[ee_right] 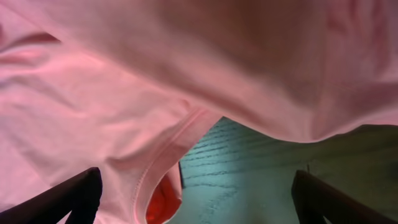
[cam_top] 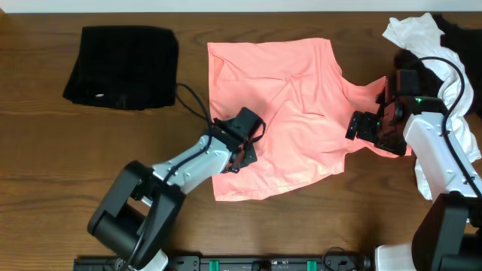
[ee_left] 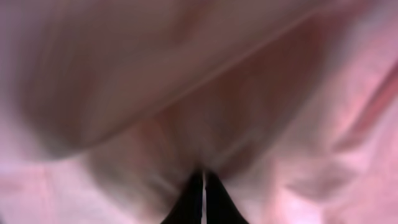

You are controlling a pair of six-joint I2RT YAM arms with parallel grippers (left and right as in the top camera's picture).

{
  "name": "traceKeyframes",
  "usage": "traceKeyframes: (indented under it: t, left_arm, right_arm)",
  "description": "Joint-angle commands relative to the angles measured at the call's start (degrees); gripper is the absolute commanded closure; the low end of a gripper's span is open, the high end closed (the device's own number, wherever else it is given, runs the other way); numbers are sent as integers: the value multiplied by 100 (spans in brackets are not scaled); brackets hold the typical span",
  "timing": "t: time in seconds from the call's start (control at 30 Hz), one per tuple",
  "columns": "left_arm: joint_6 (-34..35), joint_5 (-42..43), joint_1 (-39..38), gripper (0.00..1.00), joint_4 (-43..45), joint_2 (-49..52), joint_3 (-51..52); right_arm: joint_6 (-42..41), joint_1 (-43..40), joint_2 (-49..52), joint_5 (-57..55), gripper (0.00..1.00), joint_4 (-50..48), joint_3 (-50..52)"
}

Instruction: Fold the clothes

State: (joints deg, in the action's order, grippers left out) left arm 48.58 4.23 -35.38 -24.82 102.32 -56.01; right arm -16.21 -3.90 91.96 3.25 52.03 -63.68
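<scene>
Though one pink T-shirt (cam_top: pixel 301 98) lies rumpled, one black rectangle (cam_top: pixel 120 66) sits folded.

The T-shirt (cam_top: pixel 286 113) lies spread on the middle of the counter (cam_top: pixel 316 226). A folded garment (cam_top: pixel 120 66) sits well apart to its left, toward the far edge. A heap of clothes (cam_top: pixel 437 45) lies at the far right corner. The left fingers (ee_left: pixel 193 199) meet the shirt's near left edge; the right fingers (ee_right: pixel 74 193) are at its right edge, over the cloth.

One pink shirt (cam_top: pixel 301 113), one folded black cloth (cam_top: pixel 120 66), one loose black cloth (cam_top: pixel 461 34), one white cloth (cam_top: pixel 414 31), one left arm (cam_top: pixel 188 162), one right arm (cam_top: pixel 444 150), one surface (cam_top: pixel 45 165).
</scene>
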Motion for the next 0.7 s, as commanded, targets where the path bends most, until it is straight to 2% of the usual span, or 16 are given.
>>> traceKeyframes:
  t: [0.0,0.2,0.47,0.67]
  left_arm:
    - [109,483,188,94,-4,396,66]
    - [-9,769,767,94,-356,472,66]
    - [-1237,1204,2079,94,-1106,474,66]
    - [-1626,1156,2441,94,-1202,474,66]
  right_arm:
    - [63,-15,-92,105,5,4,20]
    - [63,-15,-92,131,5,35,20]
    - [61,-15,-92,136,5,-7,20]
    - [63,-15,-92,136,5,-20,20]
